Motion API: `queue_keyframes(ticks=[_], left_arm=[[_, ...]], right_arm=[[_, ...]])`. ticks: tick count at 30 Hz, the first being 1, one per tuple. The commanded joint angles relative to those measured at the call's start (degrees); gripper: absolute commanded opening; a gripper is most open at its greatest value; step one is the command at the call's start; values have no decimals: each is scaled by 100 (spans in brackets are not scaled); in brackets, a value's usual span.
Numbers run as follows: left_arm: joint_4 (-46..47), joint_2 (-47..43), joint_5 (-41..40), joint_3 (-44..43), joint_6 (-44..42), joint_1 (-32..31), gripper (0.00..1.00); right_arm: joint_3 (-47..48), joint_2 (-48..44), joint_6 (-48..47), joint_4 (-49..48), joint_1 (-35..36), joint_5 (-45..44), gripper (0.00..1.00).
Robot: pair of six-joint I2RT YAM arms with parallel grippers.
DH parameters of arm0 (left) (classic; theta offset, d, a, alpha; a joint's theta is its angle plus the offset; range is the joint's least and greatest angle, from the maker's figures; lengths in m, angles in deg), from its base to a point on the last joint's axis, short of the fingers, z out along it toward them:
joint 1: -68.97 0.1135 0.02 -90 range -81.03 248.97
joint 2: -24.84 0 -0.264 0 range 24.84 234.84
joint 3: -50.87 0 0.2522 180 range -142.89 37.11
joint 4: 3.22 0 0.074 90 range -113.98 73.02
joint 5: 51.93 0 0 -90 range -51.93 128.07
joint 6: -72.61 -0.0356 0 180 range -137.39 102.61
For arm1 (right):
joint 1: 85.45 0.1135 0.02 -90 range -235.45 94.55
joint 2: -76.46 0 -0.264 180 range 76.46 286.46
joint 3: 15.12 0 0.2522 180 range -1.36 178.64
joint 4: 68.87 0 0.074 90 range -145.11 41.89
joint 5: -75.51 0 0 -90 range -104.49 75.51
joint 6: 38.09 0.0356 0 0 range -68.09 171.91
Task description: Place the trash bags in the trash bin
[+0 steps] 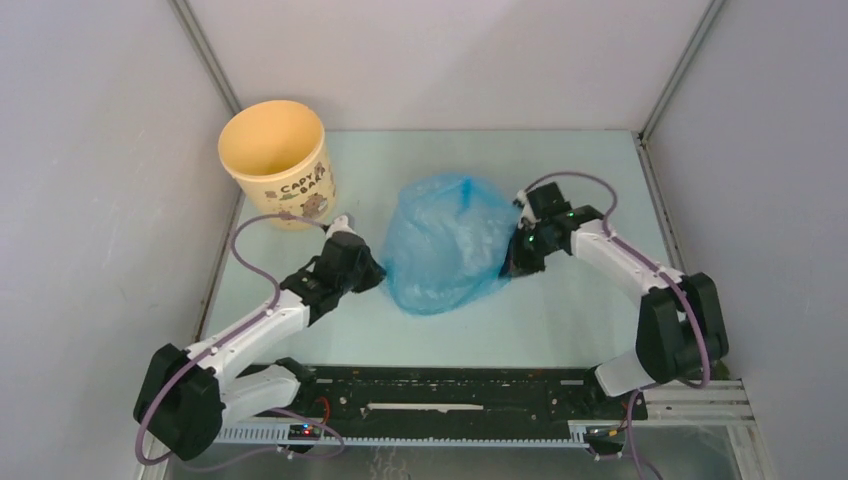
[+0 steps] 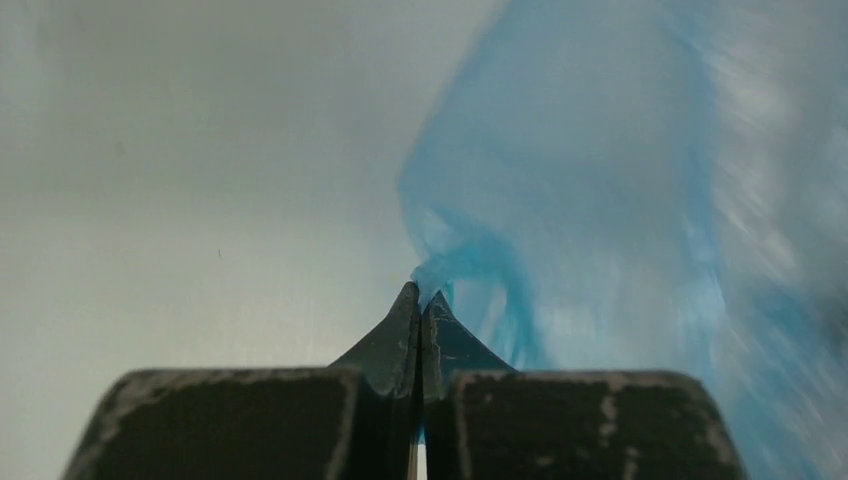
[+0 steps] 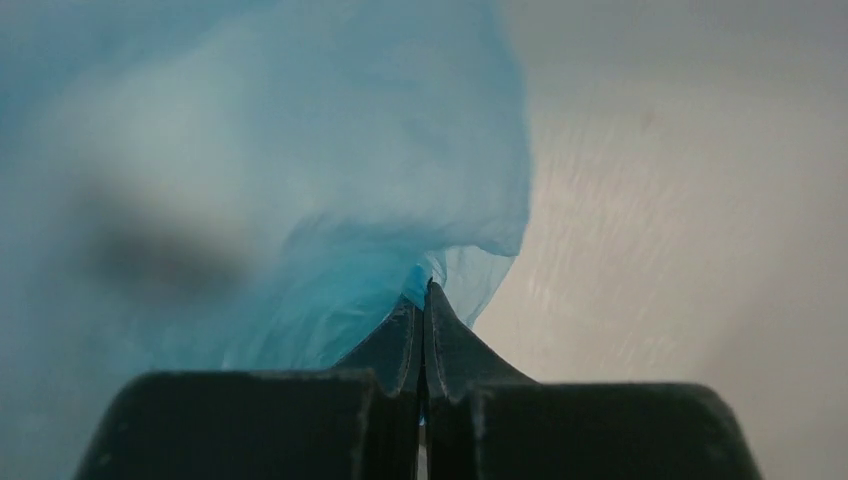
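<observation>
A translucent blue trash bag (image 1: pixel 445 240) is spread between my two grippers at the table's middle. My left gripper (image 1: pixel 378 272) is shut on the bag's left edge; in the left wrist view the jaws (image 2: pixel 421 296) pinch blue film (image 2: pixel 600 200). My right gripper (image 1: pixel 507 268) is shut on the bag's right edge; in the right wrist view the jaws (image 3: pixel 424 290) pinch the film (image 3: pixel 300 170). The tan-yellow trash bin (image 1: pixel 277 163) stands upright and open at the back left, beyond my left gripper.
Grey walls enclose the pale table (image 1: pixel 560 320) at the back and on both sides. A black rail (image 1: pixel 450 392) runs along the near edge between the arm bases.
</observation>
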State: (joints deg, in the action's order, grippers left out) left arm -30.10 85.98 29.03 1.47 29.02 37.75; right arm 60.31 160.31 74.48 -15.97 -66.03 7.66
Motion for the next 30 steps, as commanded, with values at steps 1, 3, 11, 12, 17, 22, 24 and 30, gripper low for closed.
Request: queue_keyframes(ticks=[1,3,11,12,17,22,24,30], left_arm=[[52,-183,843,355,556,-70,0],[-214,-404,860,256,530,-77,0],[-1627,-933,456,-2364,-294,-77,0],[-1753,-847,313,-2855,-441,-77,0],[-2121,-133,-63,-5126,-1030,-68,0],[-2063,-102,-432,-5104,-1013,23,0],[-2182,-114,-273,-5085,-901,92,0],[-2126,-475,-126,-4906,-807,97,0]], right_arm=[[-314,231,-294,628,474,539,0],[-314,80,-252,700,534,688,0],[1426,-990,-332,1779,-22,730,0],[1942,-926,-402,2000,-106,617,0],[5150,-371,-663,2955,-320,98,0],[5150,-587,-504,2580,-519,268,0],[4722,-698,-381,2516,-640,456,0],[3927,-1174,-217,2242,-693,580,0]])
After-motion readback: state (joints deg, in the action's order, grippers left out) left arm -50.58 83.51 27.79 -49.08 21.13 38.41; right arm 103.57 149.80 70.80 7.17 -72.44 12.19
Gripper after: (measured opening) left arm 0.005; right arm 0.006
